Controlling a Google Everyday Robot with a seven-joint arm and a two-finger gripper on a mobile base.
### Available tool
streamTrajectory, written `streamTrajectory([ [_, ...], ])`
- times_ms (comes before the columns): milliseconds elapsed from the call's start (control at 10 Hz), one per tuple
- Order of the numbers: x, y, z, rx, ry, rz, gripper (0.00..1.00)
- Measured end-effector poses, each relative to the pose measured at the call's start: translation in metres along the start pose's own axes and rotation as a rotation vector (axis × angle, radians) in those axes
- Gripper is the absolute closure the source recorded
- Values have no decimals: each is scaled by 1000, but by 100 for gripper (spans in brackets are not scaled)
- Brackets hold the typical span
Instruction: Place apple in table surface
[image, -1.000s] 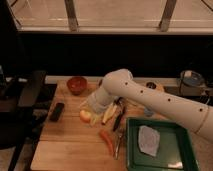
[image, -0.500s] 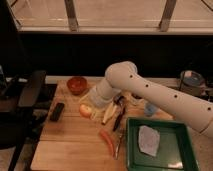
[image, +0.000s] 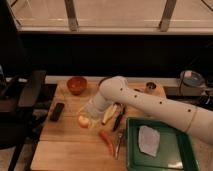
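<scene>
The apple (image: 82, 121), small, yellow-orange with a red blush, is seen against the table surface (image: 67, 147), left of the middle. My gripper (image: 90, 114) is right at the apple's upper right side, at the end of the white arm that reaches in from the right. I cannot tell whether the apple rests on the wood or hangs just above it.
An orange bowl (image: 77, 85) stands at the back. A black block (image: 57, 111) lies left of the apple. A carrot (image: 106, 140), a yellowish piece (image: 109, 114) and utensils (image: 119, 142) lie to its right. A green tray (image: 172, 157) with a white cloth (image: 148, 139) is at front right.
The arm's elbow has come down and left, and the gripper with the apple has dropped slightly toward the front left of the table.
</scene>
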Motion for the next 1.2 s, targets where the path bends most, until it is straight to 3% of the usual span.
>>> streamTrajectory([
  [300, 3, 11, 59, -24, -25, -12, 100],
  [500, 6, 18, 84, -29, -21, -16, 100],
  [700, 7, 20, 93, -27, -3, -16, 96],
  [1200, 14, 29, 99, -31, 39, 19, 44],
])
